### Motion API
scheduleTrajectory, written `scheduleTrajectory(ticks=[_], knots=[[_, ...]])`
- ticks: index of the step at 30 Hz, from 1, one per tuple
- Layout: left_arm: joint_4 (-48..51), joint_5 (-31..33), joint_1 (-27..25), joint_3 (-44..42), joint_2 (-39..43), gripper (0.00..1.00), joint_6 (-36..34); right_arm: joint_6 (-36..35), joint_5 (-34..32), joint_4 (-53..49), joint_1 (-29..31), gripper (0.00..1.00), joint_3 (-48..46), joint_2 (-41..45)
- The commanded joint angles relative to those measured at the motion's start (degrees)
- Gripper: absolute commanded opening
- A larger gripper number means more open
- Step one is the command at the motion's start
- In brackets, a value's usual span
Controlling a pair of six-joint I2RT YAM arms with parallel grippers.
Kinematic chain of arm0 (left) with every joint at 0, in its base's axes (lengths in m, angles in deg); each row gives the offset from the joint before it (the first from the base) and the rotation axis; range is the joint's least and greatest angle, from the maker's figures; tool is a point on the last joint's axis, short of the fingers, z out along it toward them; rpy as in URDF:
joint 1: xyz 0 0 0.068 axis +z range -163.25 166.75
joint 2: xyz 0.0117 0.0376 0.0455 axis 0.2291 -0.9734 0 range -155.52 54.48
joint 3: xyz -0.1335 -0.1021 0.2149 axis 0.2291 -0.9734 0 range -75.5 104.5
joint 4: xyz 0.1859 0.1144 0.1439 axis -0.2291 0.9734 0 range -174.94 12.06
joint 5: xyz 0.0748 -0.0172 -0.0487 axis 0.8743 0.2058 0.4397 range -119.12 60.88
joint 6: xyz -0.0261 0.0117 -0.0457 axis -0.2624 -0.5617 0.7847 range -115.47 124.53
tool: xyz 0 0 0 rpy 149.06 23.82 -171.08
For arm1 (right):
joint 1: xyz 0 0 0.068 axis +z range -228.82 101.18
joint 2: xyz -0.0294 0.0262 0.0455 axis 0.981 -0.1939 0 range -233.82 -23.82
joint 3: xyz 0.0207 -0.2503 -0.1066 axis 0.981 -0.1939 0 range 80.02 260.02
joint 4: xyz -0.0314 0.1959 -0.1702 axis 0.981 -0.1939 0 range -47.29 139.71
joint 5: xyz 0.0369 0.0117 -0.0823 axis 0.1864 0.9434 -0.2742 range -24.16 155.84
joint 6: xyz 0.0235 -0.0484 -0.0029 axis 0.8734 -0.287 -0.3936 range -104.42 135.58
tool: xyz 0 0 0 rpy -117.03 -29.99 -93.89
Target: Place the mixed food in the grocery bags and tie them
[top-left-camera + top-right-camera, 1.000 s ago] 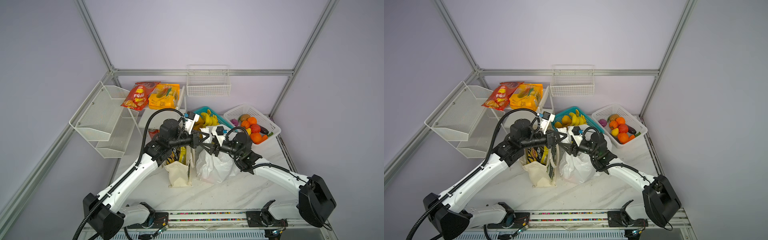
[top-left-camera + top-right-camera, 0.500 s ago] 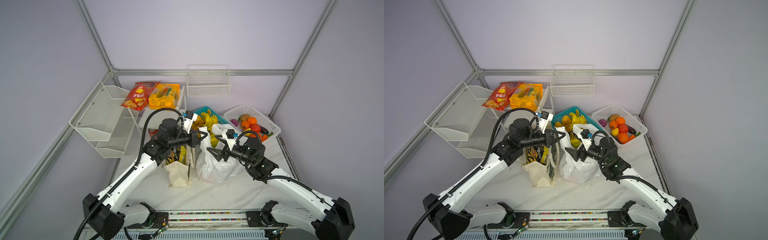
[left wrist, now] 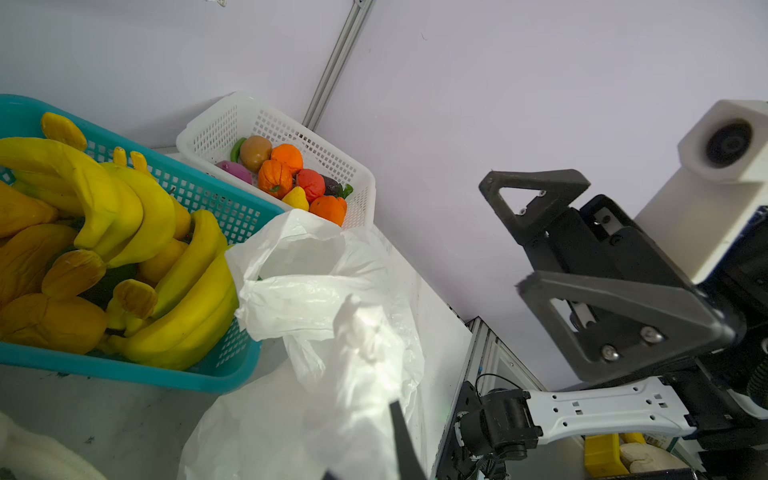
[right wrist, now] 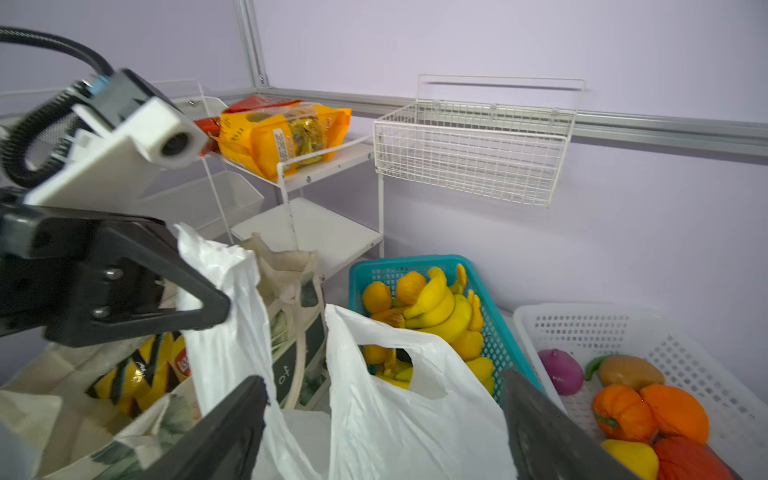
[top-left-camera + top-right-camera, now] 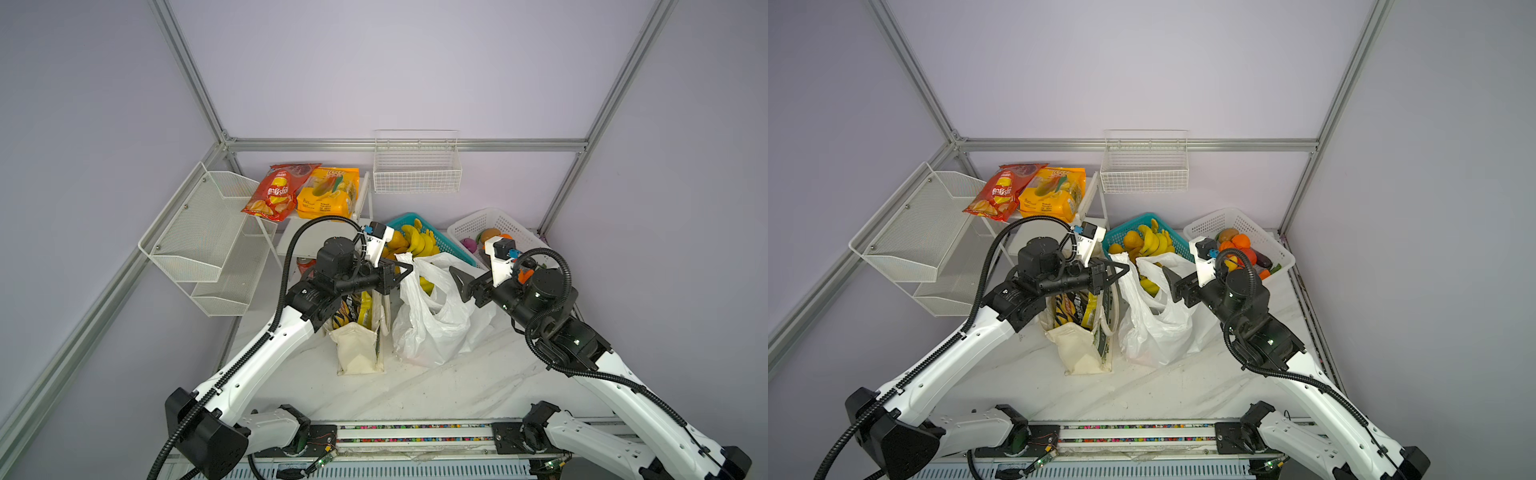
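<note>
1. The left gripper (image 5: 409,268) is shut tight on the left handle (image 4: 212,266) of the white plastic bag (image 5: 432,332) and holds it up.
2. The right gripper (image 5: 457,284) is wide open and holds nothing. In both top views it hangs just beside the bag, at the bag's 3 o'clock.
3. The right handle (image 4: 374,332) is loose. It lies at about 9 o'clock from the right gripper, very near, and its loop stands up.
4. The right arm is nearer, so I think it should slide in sideways and pinch that loop. Then the two handles can be tied.
5. The bag sits on the bench (image 5: 457,386).
6. The cream tote (image 5: 357,349) stands just beside the bag, at its 9 o'clock. The black chip bag (image 5: 345,318) and a small yellow packet (image 5: 365,305) are in it.
</note>
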Motion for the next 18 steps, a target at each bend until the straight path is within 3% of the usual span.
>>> scheduleTrajectory(ticks=[1,4,8,12,18], knots=[[-0.7,0.6,0.3,3.4,1.6,0.0,-1.4,-3.3,-6.9,-4.5,1.4,0.95,0.1,-3.0],[-0.4,0.6,0.4,3.7,1.4,0.0,-1.4,-5.1,-9.1,-3.8,4.9,0.97,0.5,-5.1],[-0.2,0.7,0.4,3.8,1.6,0.0,-1.6,-7.6,-20.3,-5.7,11.7,0.97,0.8,-9.8],[-0.2,0.7,0.4,3.6,1.6,0.0,-1.8,-7.9,-26.0,-4.4,12.2,0.97,0.2,-12.3],[-0.2,0.7,0.4,3.2,1.6,0.0,-1.8,-7.3,-30.3,2.7,12.2,0.8,-1.6,-12.7]])
